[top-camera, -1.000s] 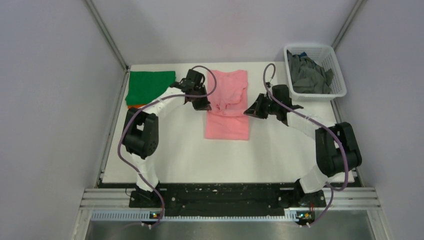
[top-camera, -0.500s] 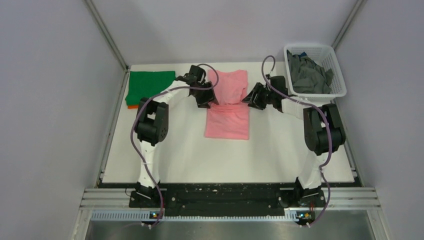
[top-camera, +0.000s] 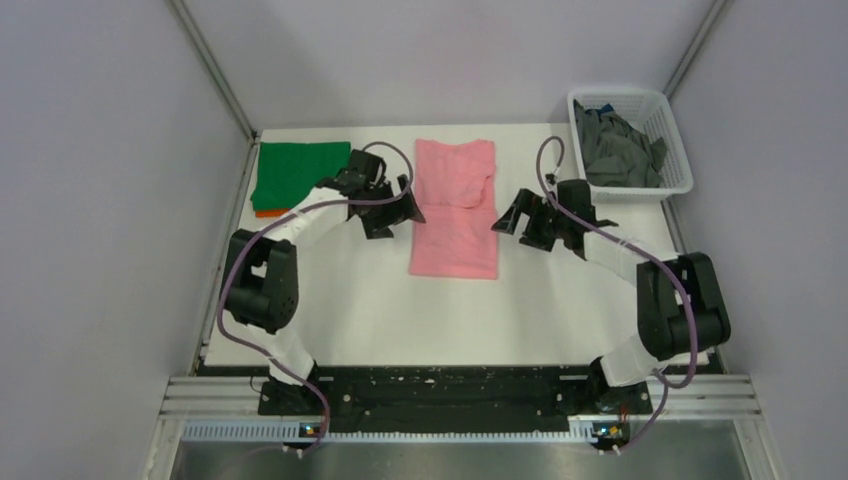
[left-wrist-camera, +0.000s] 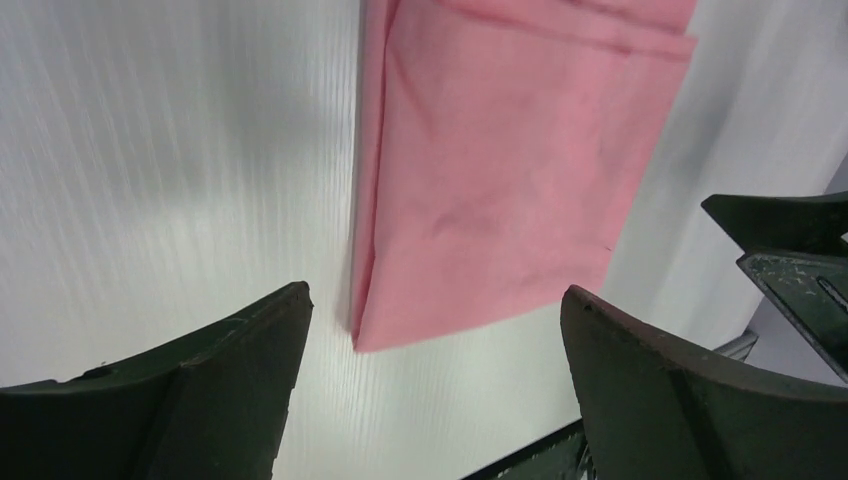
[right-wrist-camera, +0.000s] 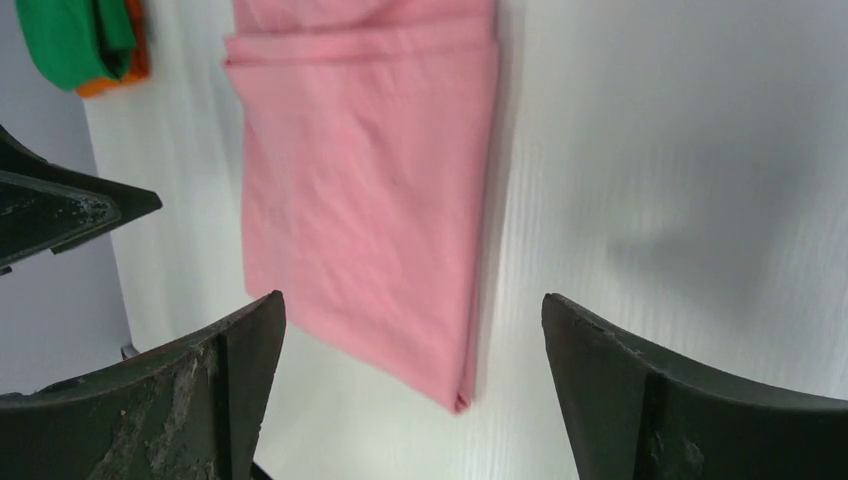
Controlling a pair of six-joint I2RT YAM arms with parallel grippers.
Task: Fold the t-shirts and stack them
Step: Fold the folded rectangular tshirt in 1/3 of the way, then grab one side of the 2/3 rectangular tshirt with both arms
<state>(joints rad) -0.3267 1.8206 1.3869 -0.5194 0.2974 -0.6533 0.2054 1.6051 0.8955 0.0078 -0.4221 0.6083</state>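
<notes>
Nearest, both grippers stand wide and empty: left gripper (top-camera: pixel 408 203) just left of the pink shirt (top-camera: pixel 455 235), right gripper (top-camera: pixel 507 218) just right of it. The shirt lies mid-table as a long folded strip. Judged light and limp, its layers could slide apart — best pinch both layers at the near corners. Farther back: green shirt (top-camera: pixel 300 168) on orange shirt (top-camera: pixel 262 213), far left; grey shirts (top-camera: pixel 612 150) in the basket (top-camera: pixel 681 182), far right.

Matt soft cloth: pink t-shirt (top-camera: pixel 455 215); table (top-camera: pixel 400 310) finely ribbed (plastic-looking); basket (top-camera: pixel 640 191) white plastic lattice.
</notes>
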